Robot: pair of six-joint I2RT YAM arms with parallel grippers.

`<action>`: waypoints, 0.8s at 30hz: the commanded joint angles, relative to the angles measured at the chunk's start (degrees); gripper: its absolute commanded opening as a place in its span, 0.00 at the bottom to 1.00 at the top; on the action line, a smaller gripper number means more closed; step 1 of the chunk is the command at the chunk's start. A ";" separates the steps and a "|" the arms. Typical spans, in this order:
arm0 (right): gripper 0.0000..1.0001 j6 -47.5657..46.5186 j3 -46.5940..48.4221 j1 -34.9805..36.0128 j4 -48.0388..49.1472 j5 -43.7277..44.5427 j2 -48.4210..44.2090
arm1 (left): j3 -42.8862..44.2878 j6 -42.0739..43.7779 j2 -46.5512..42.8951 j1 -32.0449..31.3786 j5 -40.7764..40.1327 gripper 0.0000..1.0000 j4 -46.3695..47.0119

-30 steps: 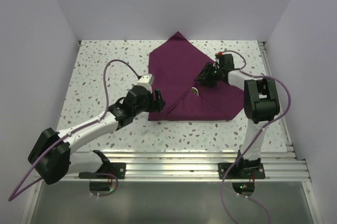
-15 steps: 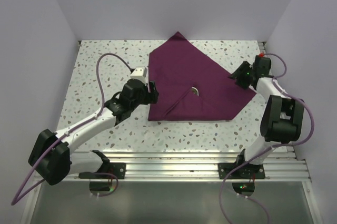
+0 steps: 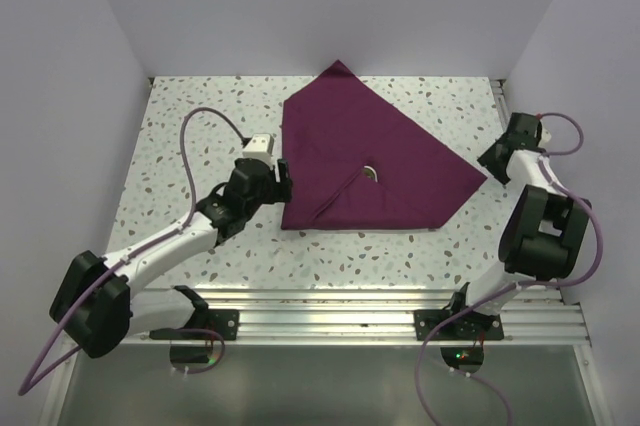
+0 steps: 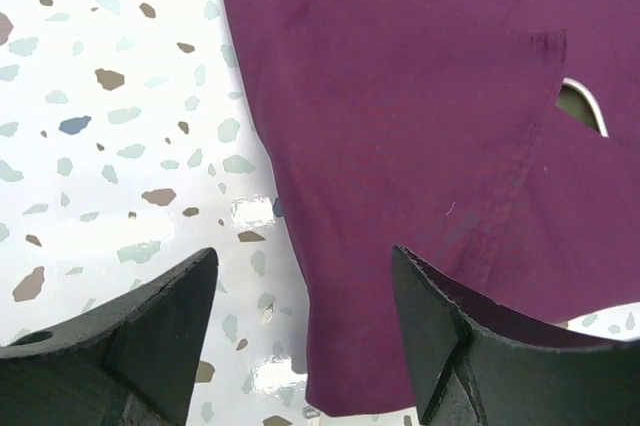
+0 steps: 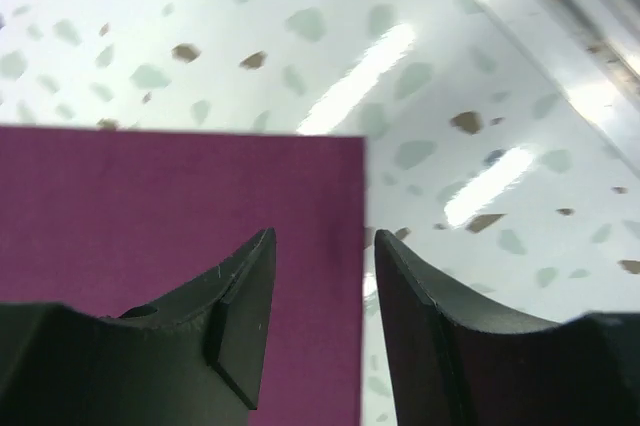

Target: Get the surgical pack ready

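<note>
The left gripper (image 4: 305, 266) hangs with jaws spread wide and empty over the left edge of the one plum-purple cloth (image 3: 345, 136), which lies folded flat on the speckled table (image 3: 200, 106). Ahead and to its right, one pale rim (image 4: 585, 106) peeks from a fold. The right gripper (image 5: 322, 241) has its jaws parted and empty, and the cloth's right corner lies just beyond its fingertips.

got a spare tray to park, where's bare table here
Bare table: the far-left corner beside the purple cloth, and the near strip between cloth and rail. Crowded at the cloth's left edge and right corner, where the left fingers and right fingers sit.
</note>
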 commanded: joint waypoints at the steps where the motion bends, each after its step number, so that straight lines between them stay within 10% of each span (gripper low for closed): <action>1: 0.48 0.08 0.34 -2.10 0.01 3.71 1.49 | -1.59 1.43 -2.48 0.33 -1.40 0.74 5.02; 24: 0.44 3.86 0.96 -2.19 7.31 0.19 12.22 | -4.32 1.78 -3.45 0.24 -1.23 0.74 6.35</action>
